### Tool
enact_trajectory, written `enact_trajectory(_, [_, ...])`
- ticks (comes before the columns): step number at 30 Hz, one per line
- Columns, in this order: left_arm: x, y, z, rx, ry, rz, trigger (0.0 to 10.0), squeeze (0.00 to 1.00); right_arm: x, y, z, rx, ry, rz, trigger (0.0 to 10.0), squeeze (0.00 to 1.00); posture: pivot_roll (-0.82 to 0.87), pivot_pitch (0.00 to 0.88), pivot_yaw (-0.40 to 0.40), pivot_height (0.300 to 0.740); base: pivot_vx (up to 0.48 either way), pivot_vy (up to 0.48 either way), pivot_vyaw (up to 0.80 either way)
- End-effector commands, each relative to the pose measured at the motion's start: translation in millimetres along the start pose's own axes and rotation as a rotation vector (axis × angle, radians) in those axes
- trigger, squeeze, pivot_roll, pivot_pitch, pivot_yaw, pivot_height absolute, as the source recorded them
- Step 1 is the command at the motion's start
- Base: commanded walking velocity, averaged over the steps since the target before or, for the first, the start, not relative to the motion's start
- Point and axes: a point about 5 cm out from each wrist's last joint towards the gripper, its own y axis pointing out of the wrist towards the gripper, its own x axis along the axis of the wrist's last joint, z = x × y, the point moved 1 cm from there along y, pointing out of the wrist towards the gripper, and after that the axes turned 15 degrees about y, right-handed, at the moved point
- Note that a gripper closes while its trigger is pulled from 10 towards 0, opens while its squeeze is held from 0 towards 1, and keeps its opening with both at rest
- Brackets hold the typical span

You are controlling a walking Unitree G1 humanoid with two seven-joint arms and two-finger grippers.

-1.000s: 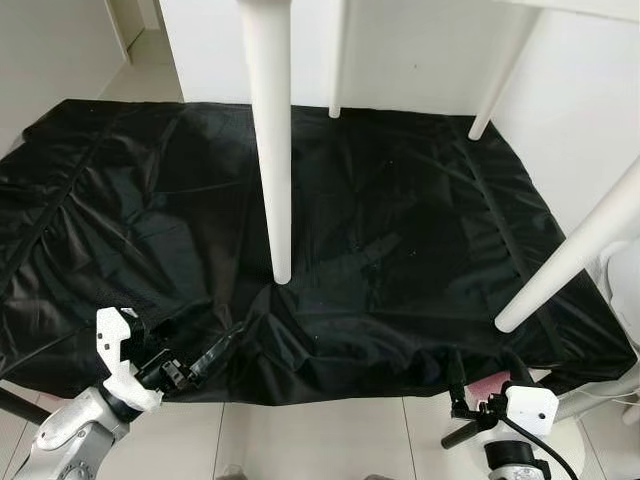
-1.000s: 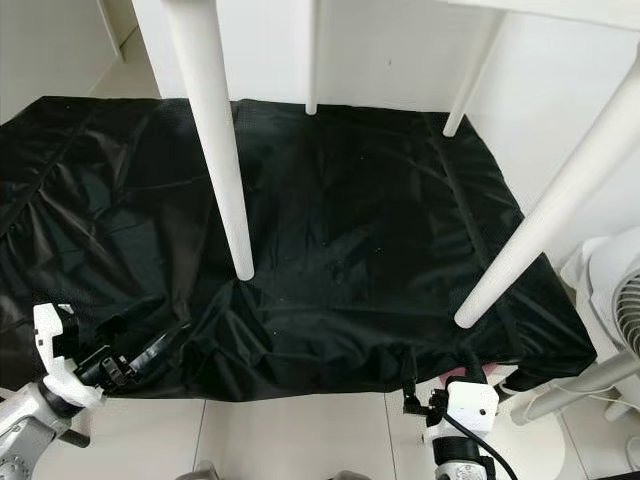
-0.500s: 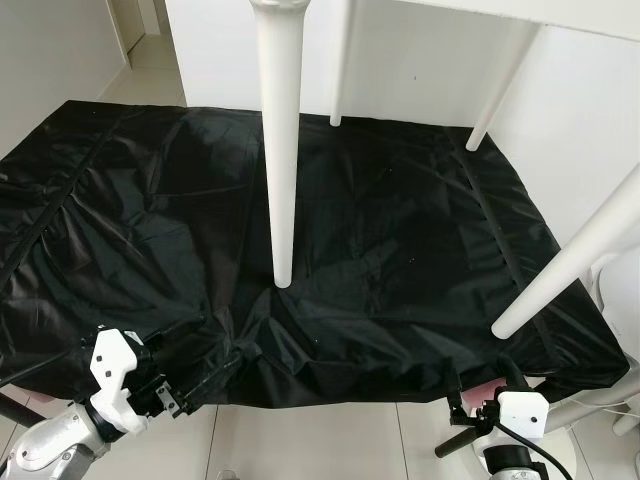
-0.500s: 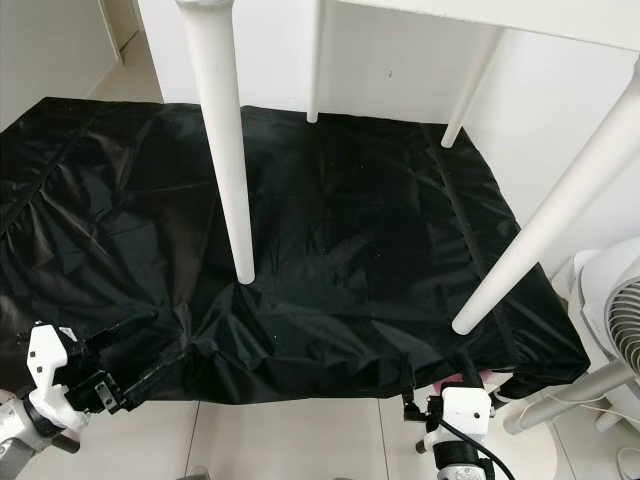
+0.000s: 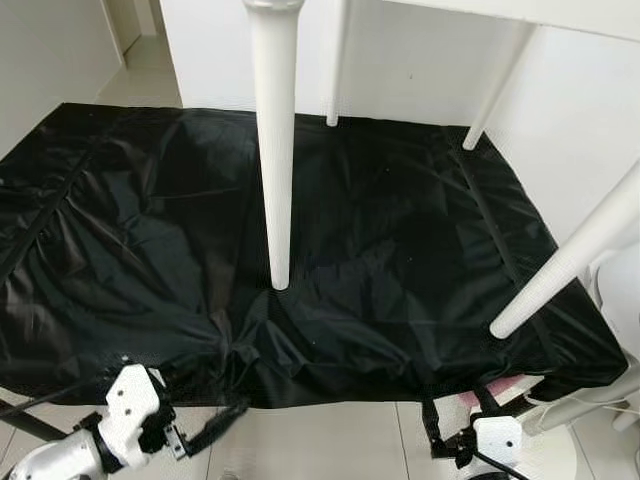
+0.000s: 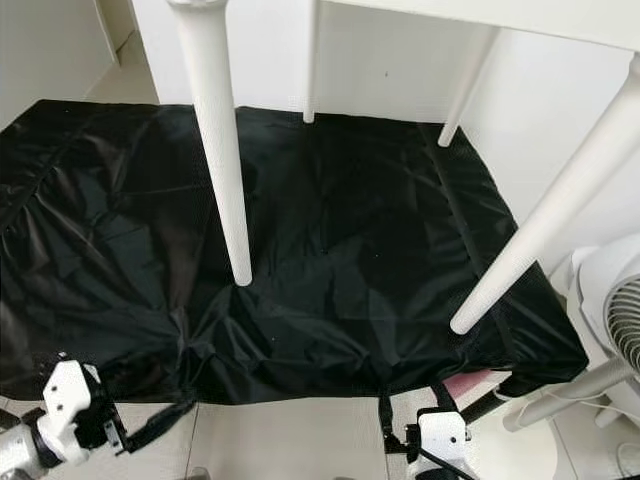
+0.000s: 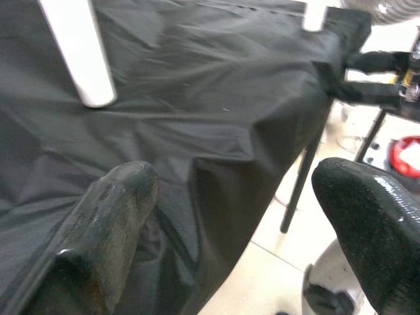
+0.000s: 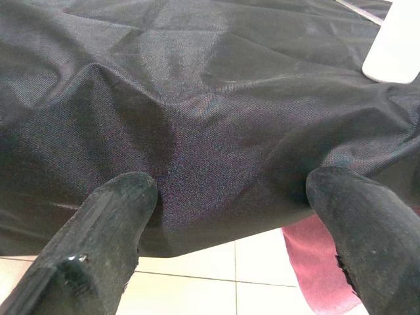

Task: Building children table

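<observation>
Wide sheet of crinkled black fabric [image 5: 380, 250] covers a low raised surface; its near edge hangs over pale floor tiles [image 5: 330, 440].

White children's table [image 5: 520, 10] stands on the fabric; its top runs along the upper margin of the head views. Four round tapered white legs:
- near-left leg [image 5: 272, 140], foot set on the fabric about mid-sheet, creases gathering around it
- near-right leg [image 5: 570, 260], slanting, foot near the sheet's right front corner
- two far legs [image 5: 338, 60], [image 5: 495, 85], feet at the far edge of the fabric by the white wall [image 5: 420, 60]

Left end effector [image 5: 215, 430]: low at the near-left, just in front of the hanging fabric edge. Left wrist view shows its two black fingers [image 7: 105, 230] spread apart, with fabric folds between them and nothing pinched. The near-left leg's foot lies well ahead of it, up on the sheet.

Right end effector [image 5: 455, 415]: low at the near-right, just before the fabric edge. Right wrist view shows its fingers [image 8: 111, 230] spread wide and empty. The drooping fabric edge fills the space ahead of them, and a strip of pink material [image 8: 315, 269] shows beneath it. The near-right leg's foot [image 8: 397, 46] sits beyond, resting on the fabric.

White pedestal fan [image 6: 615, 320] stands beside the right edge of the sheet. Thin black support leg [image 7: 298, 190] under the fabric corner shows in the left wrist view.
</observation>
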Motion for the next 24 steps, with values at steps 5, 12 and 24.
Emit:
enact_trajectory(5, [-13, -12.0, -37.9, -0.344, 0.013, 0.036, 10.0, 0.0, -13, -16.1, 1.4, 0.007, -0.027, 0.059, 10.0, 0.0, 0.07, 0.044, 0.003, 0.74, 0.0, 0.0, 0.0])
enact_trajectory(12, [-25, -16.8, -21.5, -0.377, 0.012, 0.072, 10.0, 0.0, -26, -24.2, -4.3, -0.025, -0.023, 0.115, 10.0, 0.0, 0.08, 0.044, 0.005, 0.74, 0.0, 0.0, 0.0])
enact_trajectory(24, [-67, -4.7, -13.3, -0.339, -0.011, 0.252, 10.0, 0.0, -50, -26.7, -21.8, -0.15, 0.038, 0.235, 10.0, 0.0, 0.08, 0.042, 0.005, 0.74, 0.0, 0.0, 0.0])
